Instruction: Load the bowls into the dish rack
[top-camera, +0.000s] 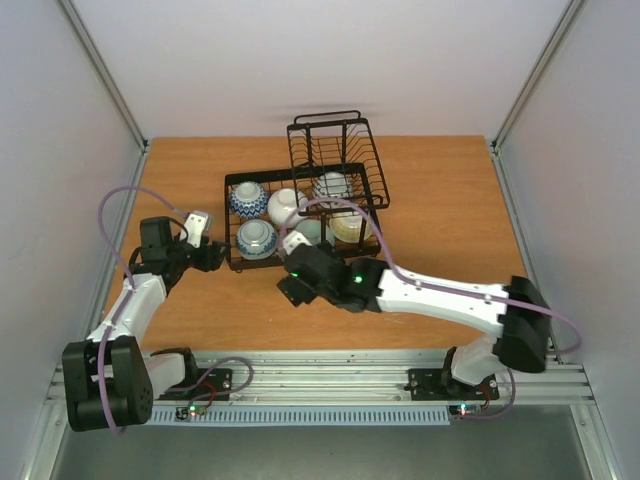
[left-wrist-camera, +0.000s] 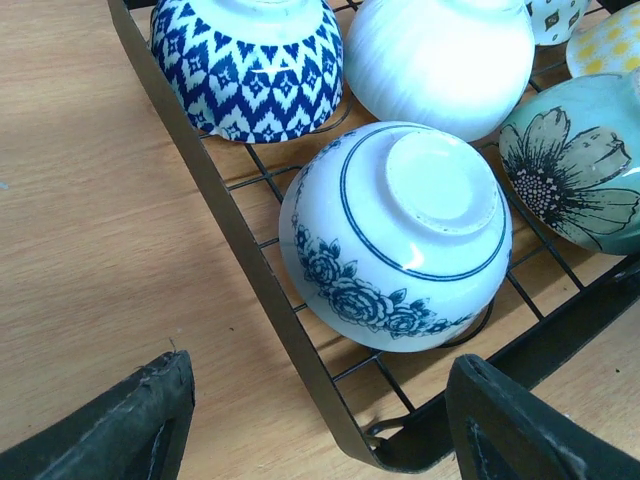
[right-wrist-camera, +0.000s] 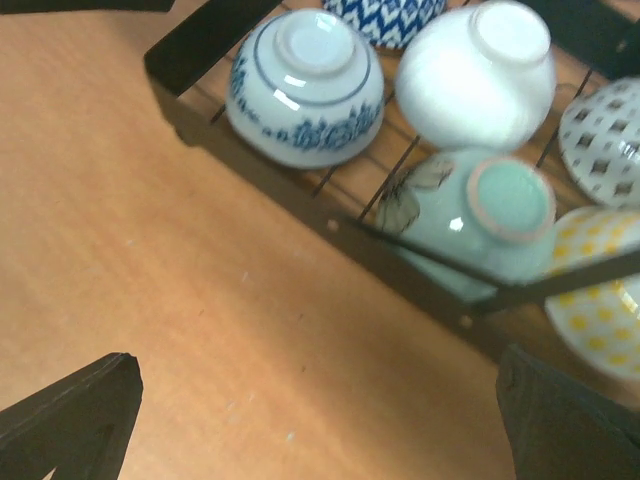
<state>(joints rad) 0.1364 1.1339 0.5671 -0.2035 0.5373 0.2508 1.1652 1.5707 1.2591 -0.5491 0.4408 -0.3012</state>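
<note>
The black wire dish rack (top-camera: 236, 222) stands mid-table and holds several upside-down bowls. These include a blue zigzag bowl (top-camera: 248, 199), a cream bowl (top-camera: 285, 207), a blue rose-patterned bowl (top-camera: 257, 238) and a pale green flower bowl (top-camera: 312, 232). My left gripper (top-camera: 215, 255) is open and empty at the rack's near left corner. In the left wrist view the rack rim (left-wrist-camera: 230, 230) runs between its fingers, with the rose bowl (left-wrist-camera: 395, 235) just ahead. My right gripper (top-camera: 290, 285) is open and empty over bare table in front of the rack (right-wrist-camera: 300, 195). The green bowl (right-wrist-camera: 470, 220) lies ahead of it.
A smaller raised basket (top-camera: 335, 150) sits at the rack's far right. A yellow-checked bowl (top-camera: 350, 228) and a diamond-patterned bowl (top-camera: 332, 187) fill the rack's right side. White walls close the table (top-camera: 440, 220) on three sides. Orange table surface lies left, right and in front of the rack.
</note>
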